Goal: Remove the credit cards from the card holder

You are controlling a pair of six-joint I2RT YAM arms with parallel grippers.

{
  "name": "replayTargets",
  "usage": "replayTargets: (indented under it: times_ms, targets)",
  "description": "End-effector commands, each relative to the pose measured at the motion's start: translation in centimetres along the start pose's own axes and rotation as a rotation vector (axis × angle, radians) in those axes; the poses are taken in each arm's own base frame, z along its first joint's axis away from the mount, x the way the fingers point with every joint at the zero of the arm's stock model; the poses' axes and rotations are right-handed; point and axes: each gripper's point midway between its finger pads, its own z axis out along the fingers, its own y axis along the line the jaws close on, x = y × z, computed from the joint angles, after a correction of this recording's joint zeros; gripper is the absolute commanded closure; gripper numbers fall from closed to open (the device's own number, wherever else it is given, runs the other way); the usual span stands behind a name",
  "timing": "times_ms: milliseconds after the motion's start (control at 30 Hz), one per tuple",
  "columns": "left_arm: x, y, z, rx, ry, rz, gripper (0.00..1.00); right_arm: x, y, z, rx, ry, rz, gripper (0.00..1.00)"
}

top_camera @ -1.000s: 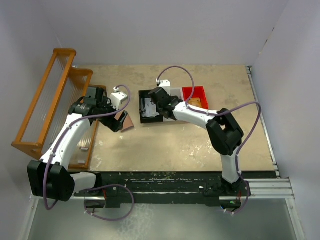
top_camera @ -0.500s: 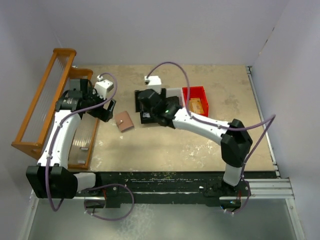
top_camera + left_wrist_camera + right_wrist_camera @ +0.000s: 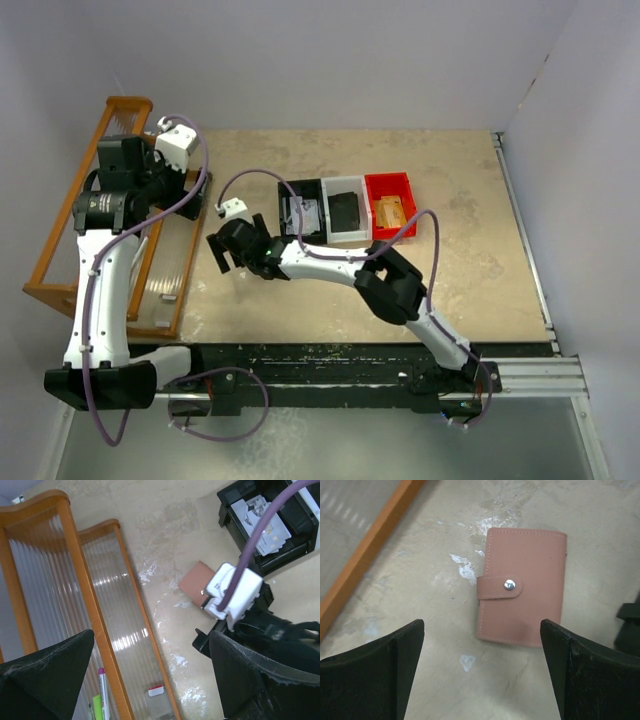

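Note:
The card holder [image 3: 522, 600], a salmon-pink wallet, lies flat on the table with its snap tab fastened. My right gripper [image 3: 482, 630] hovers open just above it, with both fingers short of its near edge. In the top view my right gripper [image 3: 228, 250] covers it. The left wrist view shows one corner of the card holder [image 3: 195, 580] beside the right wrist camera. My left gripper [image 3: 152, 640] is open and empty, raised over the wooden rack [image 3: 128, 165]. A tan-orange card [image 3: 390, 212] lies in the red bin. Pale cards [image 3: 262, 522] lie in the black bin.
An orange wooden rack [image 3: 80, 220] with ribbed clear panels runs along the left side, with pens [image 3: 100, 695] inside it. Black [image 3: 287, 190], white [image 3: 345, 185] and red [image 3: 400, 182] bins stand in a row at the table's middle back. White walls close in the table.
My right arm swung left from over the black bin to above the card holder, and its gripper opened. My left arm pulled up and back from the card holder to over the rack.

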Motion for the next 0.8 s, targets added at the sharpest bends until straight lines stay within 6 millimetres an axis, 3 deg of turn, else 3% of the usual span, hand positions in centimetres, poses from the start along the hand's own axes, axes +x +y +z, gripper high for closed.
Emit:
replayTargets:
  times_ms: [0, 167, 467, 767]
  targets:
    - [-1.3, 0.4, -0.5, -0.011, -0.025, -0.05, 0.01, -2.0, 0.1, 1.1, -0.007, -0.023, -0.011, 0.0]
    - [-0.9, 0.0, 0.2, 0.012, -0.021, -0.072, 0.01, -1.1, -1.6, 2.6, 0.024, -0.004, 0.0, 0.0]
    - [-0.2, -0.6, 2.7, 0.081, 0.012, -0.089, 0.01, 0.0, -3.0, 3.2, 0.064, 0.007, -0.063, 0.01]
    - [-0.8, -0.7, 2.4, 0.099, -0.002, -0.083, 0.01, 2.9, -4.1, 4.5, 0.062, 0.048, -0.09, 0.0]
